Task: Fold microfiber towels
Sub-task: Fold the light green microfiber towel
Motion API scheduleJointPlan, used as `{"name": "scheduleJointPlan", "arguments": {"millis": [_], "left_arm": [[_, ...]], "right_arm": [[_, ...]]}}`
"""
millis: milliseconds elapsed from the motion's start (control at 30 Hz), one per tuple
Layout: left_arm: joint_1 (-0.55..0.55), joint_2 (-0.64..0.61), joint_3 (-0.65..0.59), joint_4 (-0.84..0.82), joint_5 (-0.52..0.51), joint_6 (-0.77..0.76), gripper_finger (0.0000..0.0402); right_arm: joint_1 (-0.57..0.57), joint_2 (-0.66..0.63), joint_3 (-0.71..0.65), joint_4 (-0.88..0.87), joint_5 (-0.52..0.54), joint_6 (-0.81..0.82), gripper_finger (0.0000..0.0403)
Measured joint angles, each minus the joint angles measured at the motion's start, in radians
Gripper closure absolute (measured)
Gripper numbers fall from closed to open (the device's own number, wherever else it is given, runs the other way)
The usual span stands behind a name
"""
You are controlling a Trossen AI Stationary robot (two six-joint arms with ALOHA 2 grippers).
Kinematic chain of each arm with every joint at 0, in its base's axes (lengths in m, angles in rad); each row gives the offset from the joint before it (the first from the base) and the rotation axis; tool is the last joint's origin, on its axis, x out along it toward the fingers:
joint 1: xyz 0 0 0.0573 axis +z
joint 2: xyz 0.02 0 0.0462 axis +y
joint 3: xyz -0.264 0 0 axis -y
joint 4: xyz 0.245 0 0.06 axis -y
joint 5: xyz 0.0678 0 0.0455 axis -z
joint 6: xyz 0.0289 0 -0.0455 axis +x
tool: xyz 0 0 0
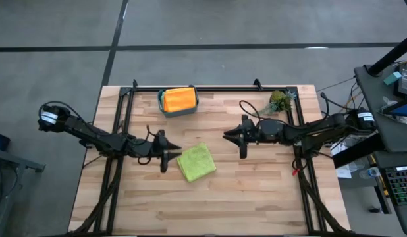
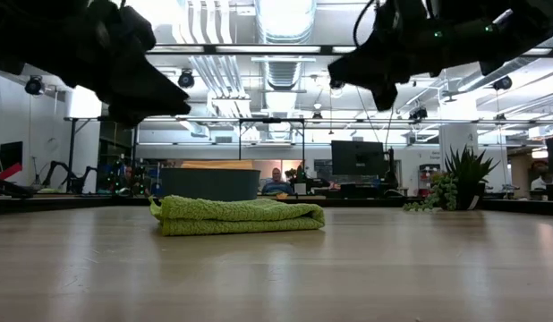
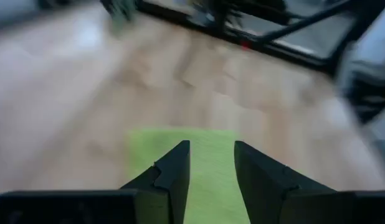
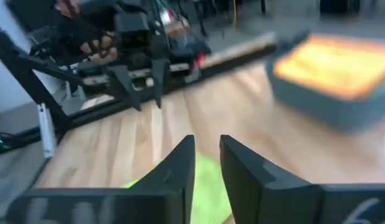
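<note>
A lime green microfiber towel (image 1: pixel 196 162) lies folded in several layers, flat on the wooden table (image 1: pixel 256 191) near its middle; the low view shows it as a low stack (image 2: pixel 236 216). My left gripper (image 1: pixel 172 153) hovers just left of it, above the table, fingers open with a modest gap (image 3: pixel 211 158) and touching nothing. My right gripper (image 1: pixel 227 135) hangs in the air to the towel's far right, its fingers (image 4: pixel 207 152) narrowly apart with nothing between them. An orange towel (image 1: pixel 179 99) with a yellow edge sits in the teal bin (image 1: pixel 178 112).
The teal bin stands at the table's far edge, left of centre. A small green plant sprig (image 1: pixel 280 100) lies at the far right. Black frame rails (image 1: pixel 118 131) run along the table's left, right and far sides. Bare wood stretches across the near half.
</note>
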Motion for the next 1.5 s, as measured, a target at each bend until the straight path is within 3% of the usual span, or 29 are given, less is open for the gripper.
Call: {"name": "scheduleJointPlan", "arguments": {"millis": [133, 267, 400, 667, 933, 1500], "left_arm": [[-0.001, 0.013, 0.0, -0.018, 0.076, -0.199, 0.0259], [-0.004, 0.016, 0.001, -0.074, 0.088, -0.39, 0.0213], [-0.011, 0.044, 0.001, -0.17, 0.087, -0.585, 0.0191], [-0.013, 0.191, 0.001, -0.174, 0.08, -0.597, 0.0196], [-0.013, 0.322, 0.001, -0.035, 0.059, -0.536, 0.0196], [-0.033, 0.402, 0.003, 0.047, 0.065, -0.544, 0.0196]], "right_arm": [[0.0, 0.001, 0.054, -0.199, -0.006, 0.226, 0.0308], [0.0, 0.0, 0.116, -0.402, -0.006, 0.423, 0.0273], [0.017, 0.026, 0.159, -0.528, -0.006, 0.506, 0.0251], [0.03, 0.103, 0.182, -0.55, -0.025, 0.584, 0.0229], [0.03, 0.108, 0.194, -0.548, -0.033, 0.6, 0.022], [0.089, 0.151, 0.198, -0.585, -0.032, 0.614, 0.0222]]}}
